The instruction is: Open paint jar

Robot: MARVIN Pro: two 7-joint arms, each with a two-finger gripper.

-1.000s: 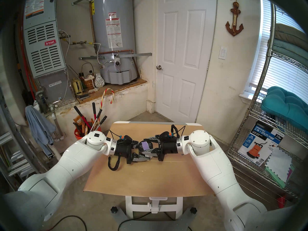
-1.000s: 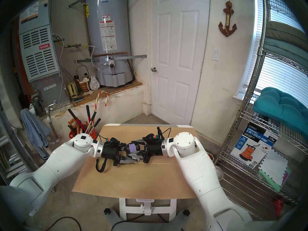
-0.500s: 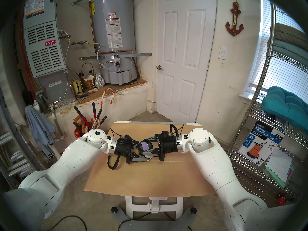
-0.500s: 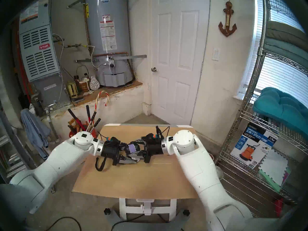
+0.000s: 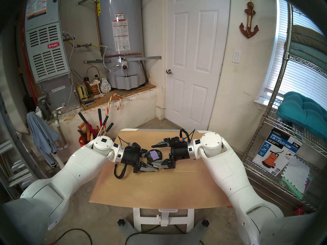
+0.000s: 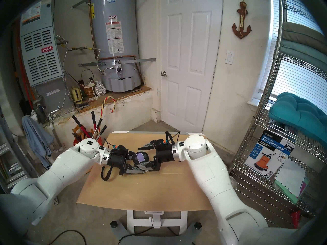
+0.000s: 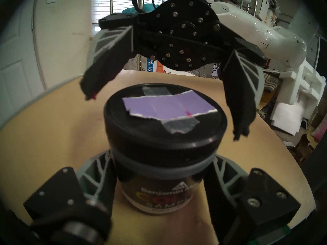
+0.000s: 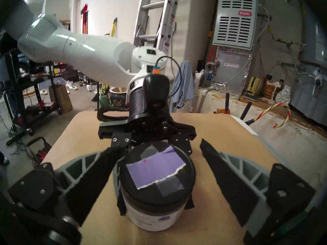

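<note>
The paint jar (image 5: pixel 154 154) (image 6: pixel 141 157) stands upright mid-table, its black lid (image 7: pixel 164 115) (image 8: pixel 157 177) on and carrying a taped lavender swatch. My left gripper (image 5: pixel 150 159) (image 7: pixel 160 168) is shut on the jar's body just under the lid, its grey fingers (image 7: pixel 99 165) wrapped round both sides. My right gripper (image 5: pixel 153 155) (image 8: pixel 160 147) faces it from the right, open, one finger on each side of the lid. Its far finger (image 5: pixel 160 143) is clearly off the lid. Its near finger (image 5: pixel 159 162) lies close beside it; I cannot tell whether it touches.
The tan tabletop (image 5: pixel 159 186) holds nothing else. An orange bucket of long-handled tools (image 5: pixel 85 138) stands off the table's far left corner. A wire shelf (image 5: pixel 265 151) with a pump box is close on the right, and a ladder (image 8: pixel 155 18) on the left.
My right gripper has opened off the lid and drawn back a little to the right. The left gripper still holds the jar in place.
</note>
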